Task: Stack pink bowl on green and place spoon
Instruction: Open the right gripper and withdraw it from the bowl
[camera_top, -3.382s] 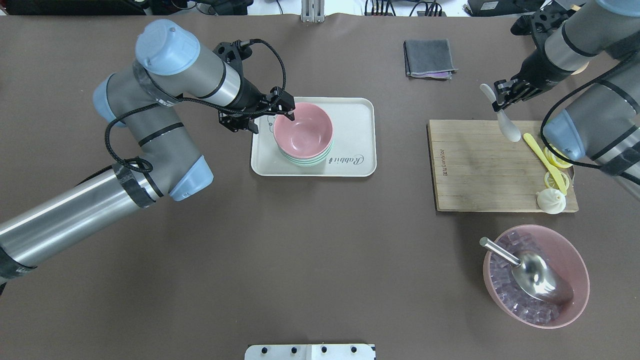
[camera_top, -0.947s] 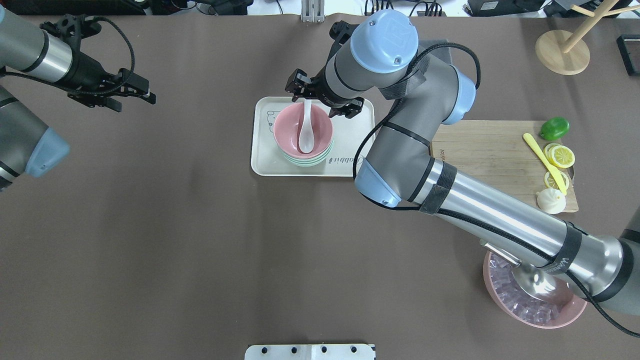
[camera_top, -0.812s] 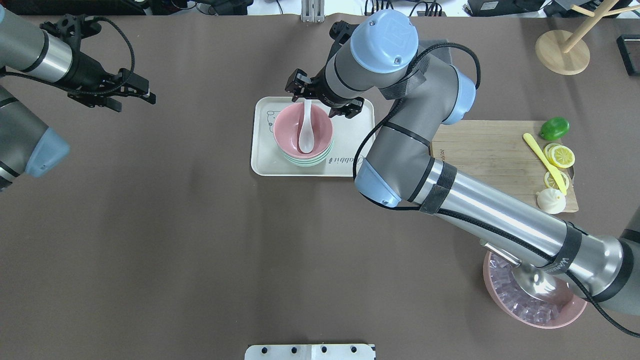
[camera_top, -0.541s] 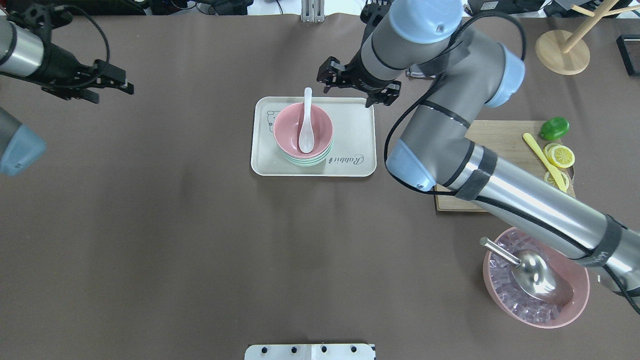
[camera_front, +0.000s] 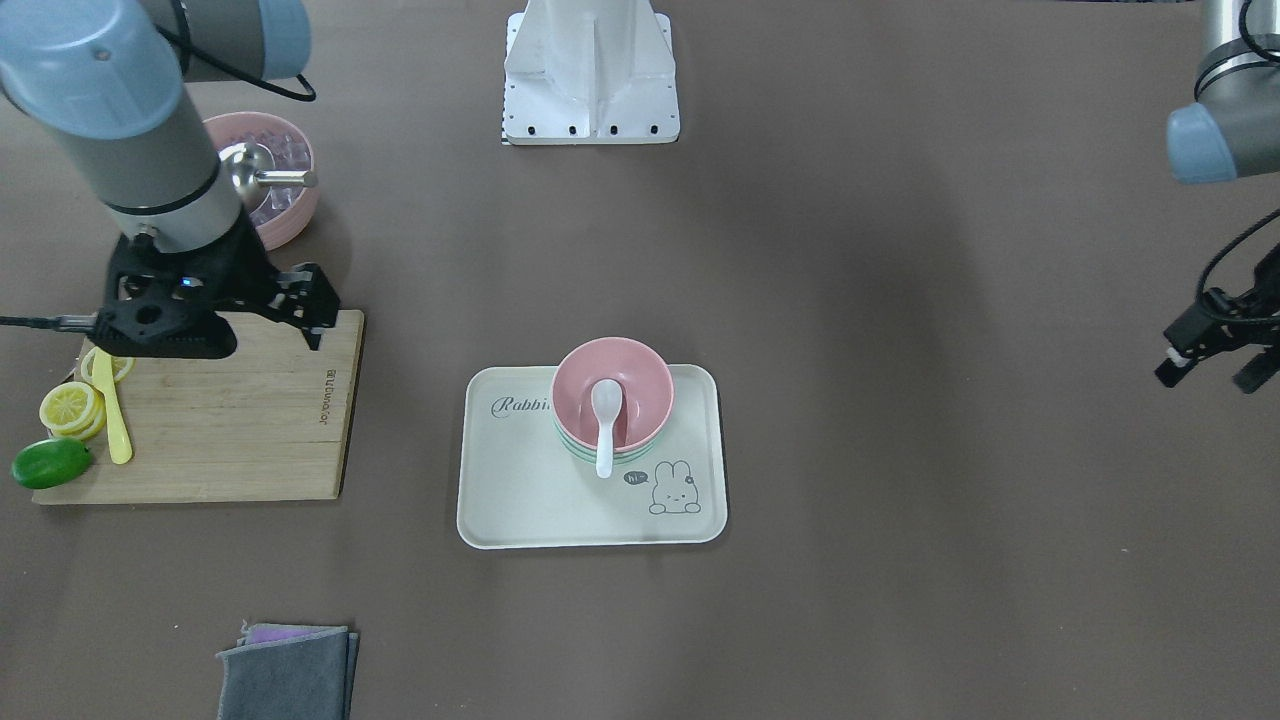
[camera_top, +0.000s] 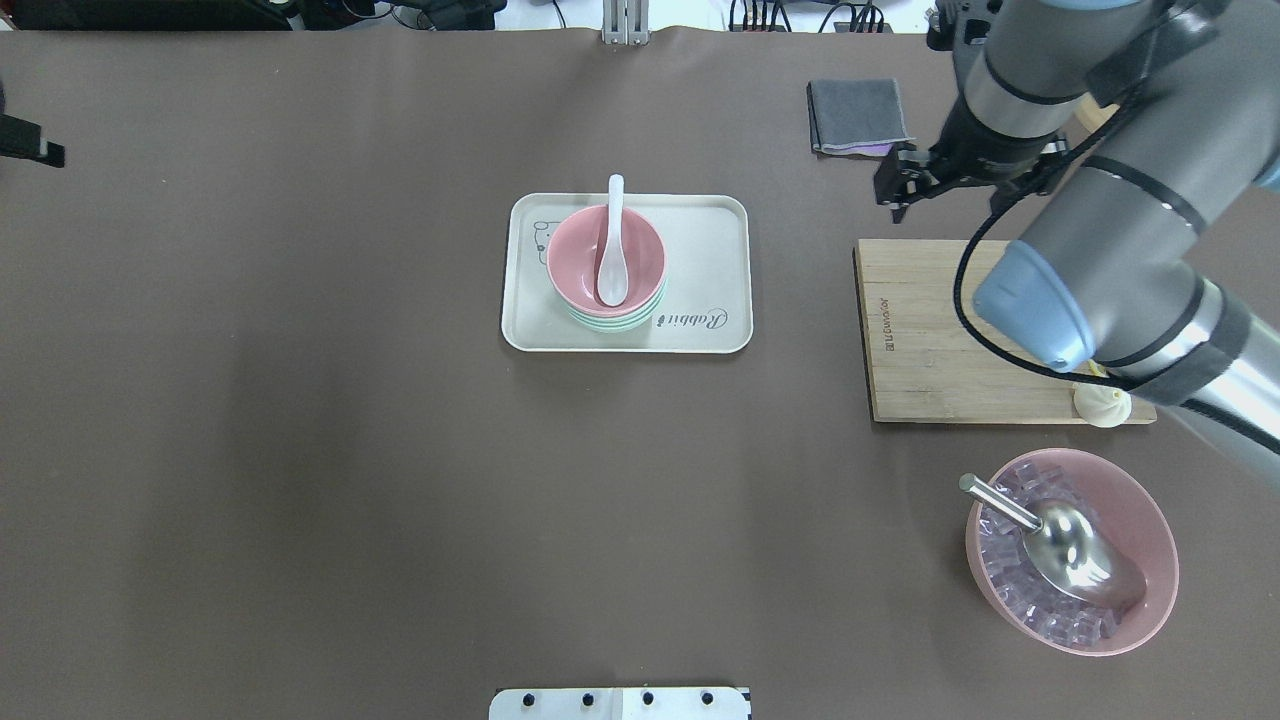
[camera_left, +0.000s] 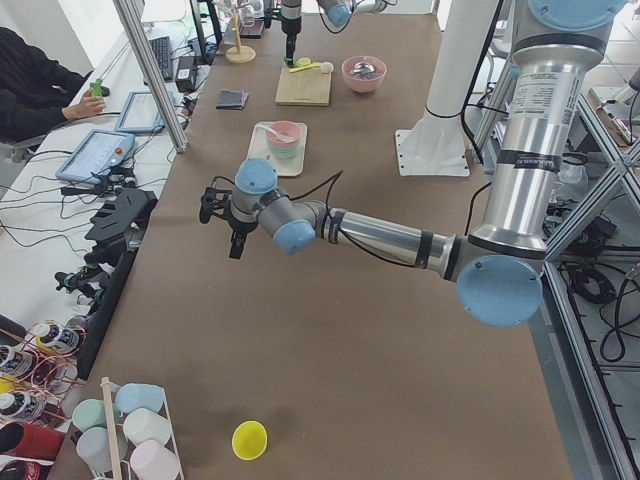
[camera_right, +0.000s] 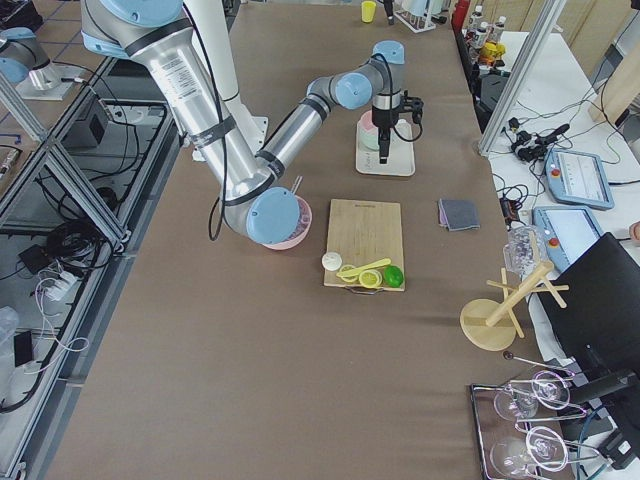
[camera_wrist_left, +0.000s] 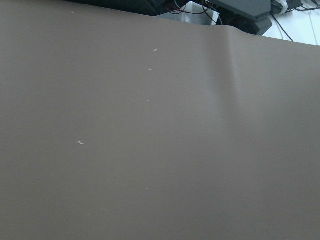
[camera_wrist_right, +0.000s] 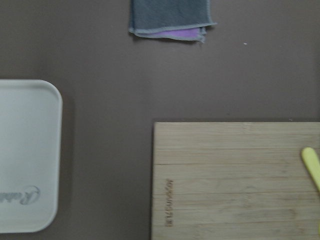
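Note:
The pink bowl (camera_top: 638, 243) sits nested on the green bowl (camera_top: 610, 322) on the cream tray (camera_top: 705, 225). The white spoon (camera_top: 610, 268) lies in the pink bowl with its handle over the far rim. The stack also shows in the front view, with the pink bowl (camera_front: 643, 385) and spoon (camera_front: 605, 420) on the tray (camera_front: 520, 490). My right gripper (camera_top: 958, 192) is open and empty, above the far edge of the cutting board. My left gripper (camera_front: 1208, 372) is open and empty, far out on the left side over bare table.
A wooden cutting board (camera_top: 930, 330) holds a dumpling (camera_top: 1100, 405), lemon slices (camera_front: 70, 405), a yellow utensil (camera_front: 112, 420) and a lime (camera_front: 50, 462). A folded grey cloth (camera_top: 858, 115) lies behind it. A pink bowl of ice cubes (camera_top: 1135, 600) with a metal scoop (camera_top: 1080, 545) stands front right.
My right gripper let go of the spoon, which now rests in the pink bowl, and withdrew rightward to the cutting board. My left arm pulled further left to the view's edge.

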